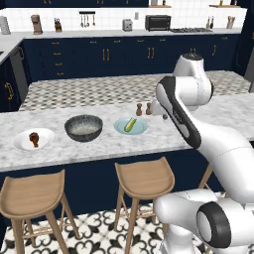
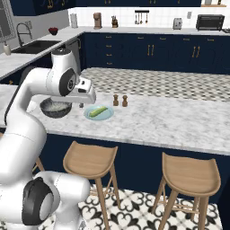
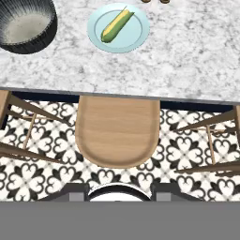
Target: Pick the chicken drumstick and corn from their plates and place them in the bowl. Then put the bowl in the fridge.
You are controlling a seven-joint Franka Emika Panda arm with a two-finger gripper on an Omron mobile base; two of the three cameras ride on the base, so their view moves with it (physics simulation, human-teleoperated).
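The corn (image 1: 130, 124) (image 2: 98, 111) (image 3: 117, 26) lies on the pale blue-green plate (image 1: 141, 128) (image 2: 108, 116) (image 3: 136, 38) on the marble island. Left of it stands the dark speckled bowl (image 1: 84, 127) (image 2: 55, 108) (image 3: 26, 26), with nothing in it. Further left the chicken drumstick (image 1: 33, 138) rests on the white plate (image 1: 47, 137). My gripper (image 1: 164, 117) (image 2: 81, 105) (image 3: 117, 192) hangs short of the counter's near edge, in front of the corn plate, fingertips apart and holding nothing. The fridge is out of view.
Two small wooden shakers (image 1: 144, 109) (image 2: 119, 100) stand just behind the corn plate. Wooden stools (image 1: 144, 181) (image 2: 92, 161) (image 3: 117, 131) line the island's near side. Navy cabinets and a back counter with appliances run behind; a sink (image 2: 31, 45) is at the left.
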